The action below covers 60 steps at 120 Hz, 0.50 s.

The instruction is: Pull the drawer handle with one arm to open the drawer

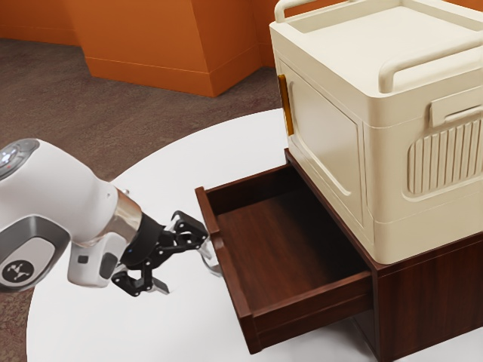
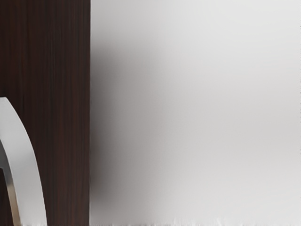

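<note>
In the exterior view my gripper (image 1: 184, 270) is open, its fingers spread wide in front of the drawer. One finger is beside the curved silver handle (image 1: 213, 265); whether they touch is unclear. The other finger stands well apart, toward the exterior view's left. The dark wood drawer (image 1: 240, 302) is pulled out from its cabinet (image 1: 430, 305), with its inside visible. In the wrist view, the curved metal handle (image 2: 29, 165) stands against the dark drawer front (image 2: 61, 70).
A large cream box (image 1: 324, 136) with rails rests on top of the cabinet. The round white table (image 1: 83, 317) extends under the gripper and around the drawer. Orange walls (image 1: 147, 41) stand behind, beyond the brown floor.
</note>
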Motion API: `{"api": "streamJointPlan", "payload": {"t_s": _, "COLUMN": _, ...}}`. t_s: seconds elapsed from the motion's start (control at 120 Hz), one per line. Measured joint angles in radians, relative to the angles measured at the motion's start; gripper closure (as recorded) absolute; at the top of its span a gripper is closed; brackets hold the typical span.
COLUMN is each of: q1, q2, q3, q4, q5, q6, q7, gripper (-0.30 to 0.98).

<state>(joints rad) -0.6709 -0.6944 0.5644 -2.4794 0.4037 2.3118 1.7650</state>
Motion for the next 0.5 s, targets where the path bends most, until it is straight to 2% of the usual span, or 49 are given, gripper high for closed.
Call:
{"api": "streamJointPlan", "payload": {"t_s": 0.158, "q1": 0.011, "q2": -0.002, "q3": -0.021, "q4": 0.003, "q5": 0.001, "q6": 0.001, "q7": 0.0, "gripper": 0.0}}
{"api": "streamJointPlan", "payload": {"t_s": 0.283, "q1": 0.076, "q2": -0.011, "q3": -0.112, "q4": 0.035, "q5": -0.018, "q6": -0.003, "q7": 0.0, "gripper": 0.0}}
{"api": "streamJointPlan", "payload": {"t_s": 0.375, "q1": 0.123, "q2": 0.013, "q3": -0.179, "q4": 0.18, "q5": -0.105, "q6": -0.068, "q7": -0.009, "gripper": 0.0}}
{"api": "streamJointPlan", "payload": {"t_s": 0.45, "q1": 0.134, "q2": 0.059, "q3": -0.208, "q4": 0.273, "q5": -0.218, "q6": -0.125, "q7": -0.031, "gripper": 0.0}}
{"api": "streamJointPlan", "payload": {"t_s": 0.5, "q1": 0.138, "q2": 0.095, "q3": -0.223, "q4": 0.324, "q5": -0.271, "q6": -0.157, "q7": -0.065, "gripper": 0.0}}
